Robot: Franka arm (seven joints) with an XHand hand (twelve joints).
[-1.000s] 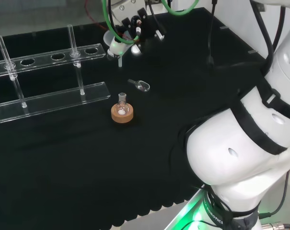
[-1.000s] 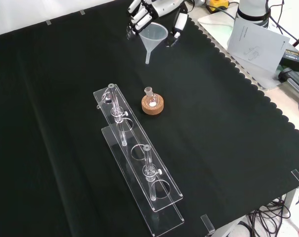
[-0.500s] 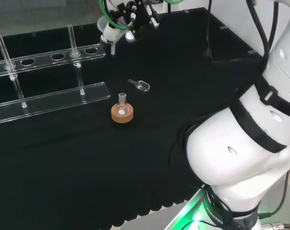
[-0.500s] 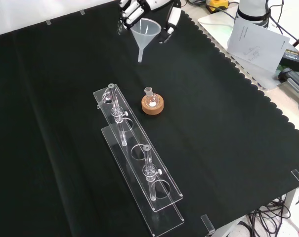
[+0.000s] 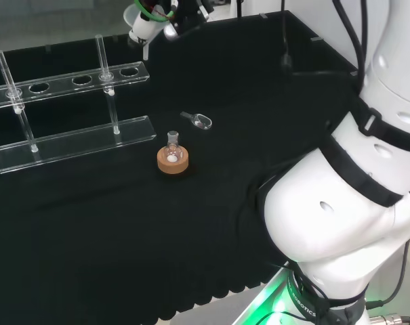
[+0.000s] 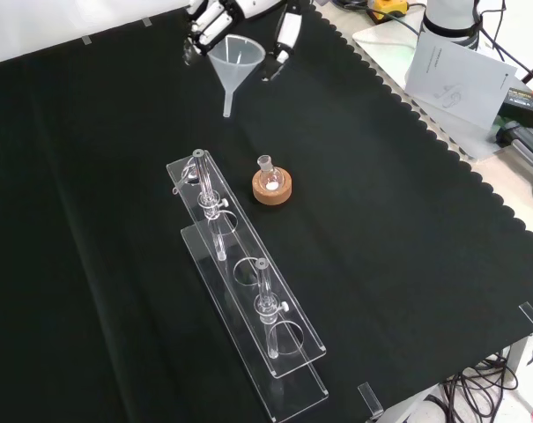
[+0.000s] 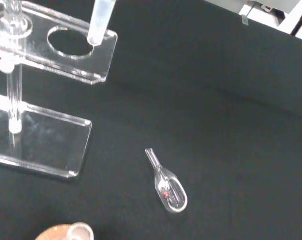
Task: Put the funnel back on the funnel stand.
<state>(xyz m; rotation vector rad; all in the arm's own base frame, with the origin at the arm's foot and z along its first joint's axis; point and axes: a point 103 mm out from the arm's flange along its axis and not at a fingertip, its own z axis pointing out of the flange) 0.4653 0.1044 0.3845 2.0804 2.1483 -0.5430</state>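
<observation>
Robot hand (image 6: 240, 16) gripping funnel (image 6: 234, 63), spout down; funnel stand (image 6: 248, 295) below it, flask (image 6: 268, 174) nearby.

Head behind, front opposite; share stand (image 5: 76, 81).

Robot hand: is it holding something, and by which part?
Yes. The robot hand holds the funnel by its wide cone, near the rim, fingers on either side; the spout hangs free below.

Black cloth (image 6: 407, 229) bears funnel stand (image 6: 248, 300), open flask (image 6: 271, 183) on cork ring, scoop (image 5: 200, 121).
</observation>
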